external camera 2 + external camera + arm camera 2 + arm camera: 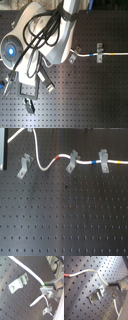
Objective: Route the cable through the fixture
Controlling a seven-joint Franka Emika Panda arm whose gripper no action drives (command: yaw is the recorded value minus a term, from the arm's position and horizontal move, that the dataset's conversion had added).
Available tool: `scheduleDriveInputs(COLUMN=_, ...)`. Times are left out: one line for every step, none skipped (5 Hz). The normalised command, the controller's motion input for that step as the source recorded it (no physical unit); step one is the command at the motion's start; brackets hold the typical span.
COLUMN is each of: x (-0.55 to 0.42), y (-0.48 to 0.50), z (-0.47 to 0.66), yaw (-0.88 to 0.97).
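Nearest the camera, in the second wrist view, the white cable (27, 269) is seen running up to the gripper (50, 288). Only one side of the jaws shows, but the cable runs into them and is held between them. A bare fixture (18, 282) lies just beside the cable's run.

Farther off, in the first exterior view, the cable (45, 164) is draped across the table (65, 218). It appears to be threaded through the middle fixture (73, 161) at 12 o'clock and the right fixture (104, 161) at 2 o'clock. It seems to pass beside the left fixture (23, 167) at 10 o'clock.

The cable is judged light, thin and limp, and slack is to be expected. It would best be pinched close to the left fixture, on the loose loop, so that little length is left to flop.
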Motion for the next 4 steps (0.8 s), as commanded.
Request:
scheduleDriveInputs(x=-0.429, y=0.051, z=0.56, yaw=0.00)
scheduleDriveInputs(x=-0.412, y=0.059, z=0.46, yaw=0.11)
scheduleDriveInputs(x=-0.329, y=0.124, z=0.27, yaw=0.05)
scheduleDriveInputs(x=-0.289, y=0.249, z=0.26, yaw=0.14)
